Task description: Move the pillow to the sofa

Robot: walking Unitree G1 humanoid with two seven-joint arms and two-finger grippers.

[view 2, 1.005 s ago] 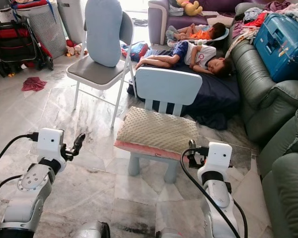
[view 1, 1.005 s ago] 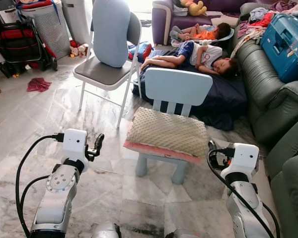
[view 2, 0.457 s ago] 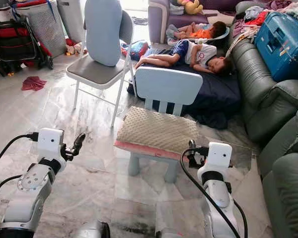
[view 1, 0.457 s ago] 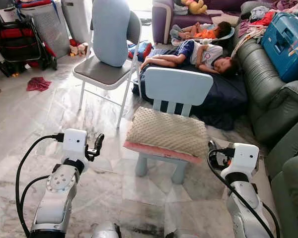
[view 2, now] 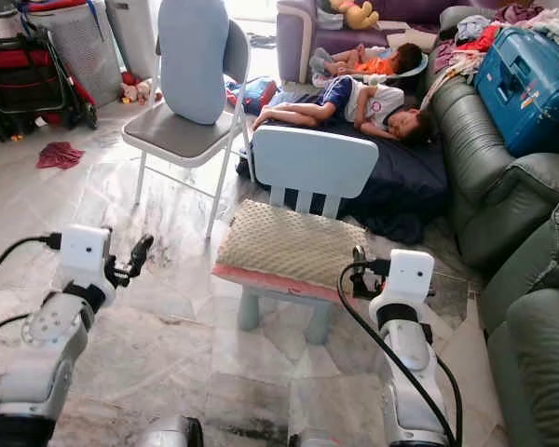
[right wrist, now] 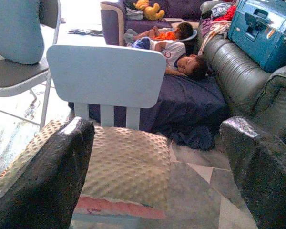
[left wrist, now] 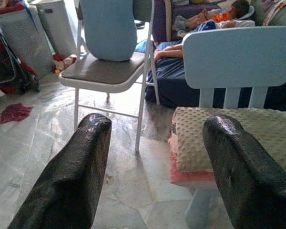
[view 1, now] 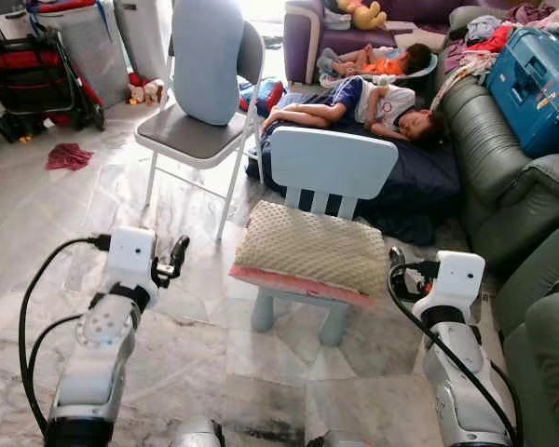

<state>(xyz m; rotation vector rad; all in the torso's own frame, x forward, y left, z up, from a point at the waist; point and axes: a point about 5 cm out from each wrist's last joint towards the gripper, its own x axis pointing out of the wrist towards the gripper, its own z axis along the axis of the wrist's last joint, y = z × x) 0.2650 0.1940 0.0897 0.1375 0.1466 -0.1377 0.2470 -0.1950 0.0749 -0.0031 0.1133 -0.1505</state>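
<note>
A beige dotted pillow [view 1: 312, 250] with a pink underside lies on the seat of a small pale-blue child's chair [view 1: 334, 160] on the marble floor in front of me. My left gripper [view 1: 178, 251] hovers open to the left of the chair, a short way from the pillow's edge. My right gripper [view 1: 395, 264] is open just off the pillow's right end. In the left wrist view the pillow [left wrist: 229, 143] sits beyond the open gripper [left wrist: 157, 121]. The right wrist view has the pillow [right wrist: 128, 162] between the spread fingers [right wrist: 47, 181]. The green leather sofa [view 1: 503, 177] runs along the right.
Two people lie asleep, one on a dark blue mattress [view 1: 419, 182] behind the small chair and one further back. A blue suitcase [view 1: 540, 79] and clothes sit on the sofa. A grey folding chair [view 1: 191, 135] holds a light-blue cushion [view 1: 207, 56]. A stroller [view 1: 28, 74] and a red cloth [view 1: 68, 155] are at the back left.
Both arms have risen and reached a little forward; the left one also swung slightly outward to the left. The pillow and chair have not moved.
</note>
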